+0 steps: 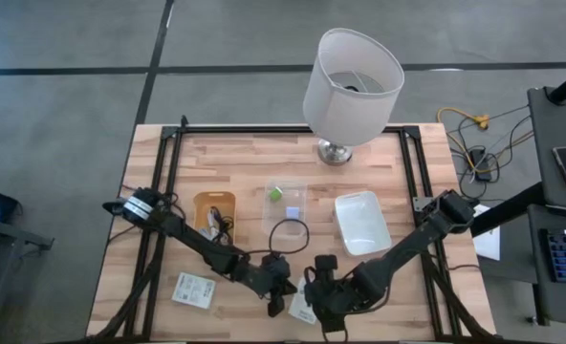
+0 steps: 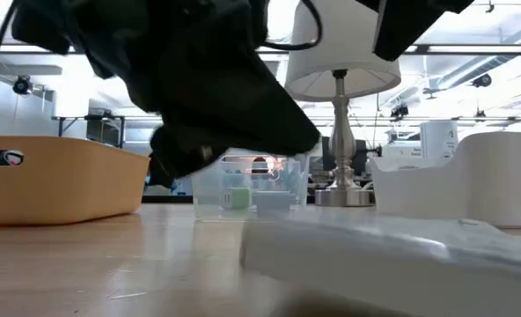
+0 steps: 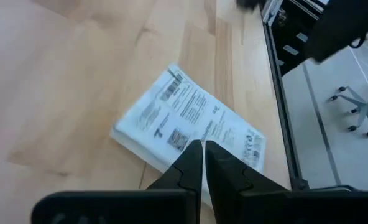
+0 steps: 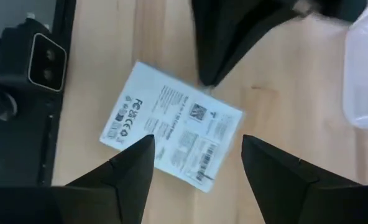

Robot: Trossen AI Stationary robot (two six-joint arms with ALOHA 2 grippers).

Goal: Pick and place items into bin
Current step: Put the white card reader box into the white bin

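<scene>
Both grippers over a white packet at the table's near edge.

Left gripper (image 1: pixel 279 298), fingers clenched empty, points at the packet (image 4: pixel 171 126); right gripper (image 1: pixel 327 320), fingers spread, hovers above it; white bin (image 1: pixel 361 222) well apart.

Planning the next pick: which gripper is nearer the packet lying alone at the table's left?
Left. The left gripper sits just right of that packet; the right gripper is farther right.

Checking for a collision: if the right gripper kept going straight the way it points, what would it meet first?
Probably the white packet, lying flat on the table between the open right gripper fingers; the left gripper sits just beyond it.
</scene>
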